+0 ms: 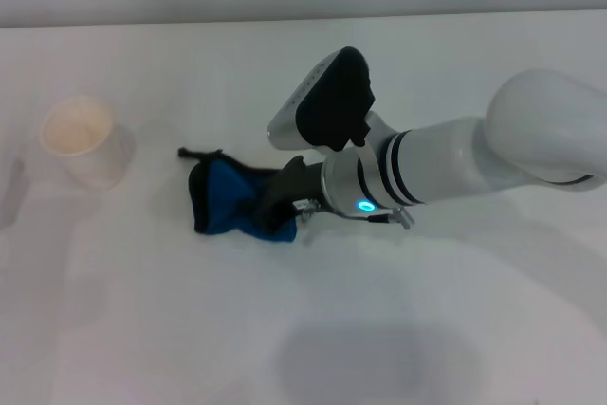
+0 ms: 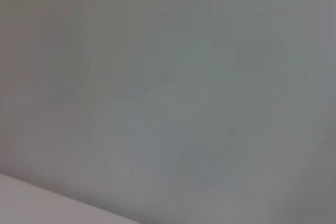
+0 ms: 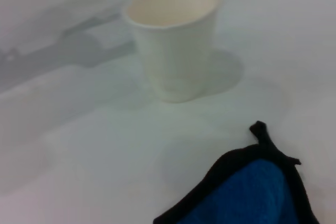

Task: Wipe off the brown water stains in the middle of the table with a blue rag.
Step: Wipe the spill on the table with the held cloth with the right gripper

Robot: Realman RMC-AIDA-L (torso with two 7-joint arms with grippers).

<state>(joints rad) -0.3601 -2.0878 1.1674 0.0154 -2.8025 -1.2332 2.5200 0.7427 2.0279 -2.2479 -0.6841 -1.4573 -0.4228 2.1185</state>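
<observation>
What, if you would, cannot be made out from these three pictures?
- Brown water stains: none clearly visible on the table in any view.
- Right claw: head view, fingertips buried in the bunched blue rag.
- Left claw: in no view; the left wrist view shows a blank blur.
- Paper cup: contents unclear.

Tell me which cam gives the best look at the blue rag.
Head view: the whole blue rag lies bunched on the table, the right gripper on its near end, the paper cup to its left. Right wrist view shows only one black-edged corner with its loop. Left wrist view shows none of it.
</observation>
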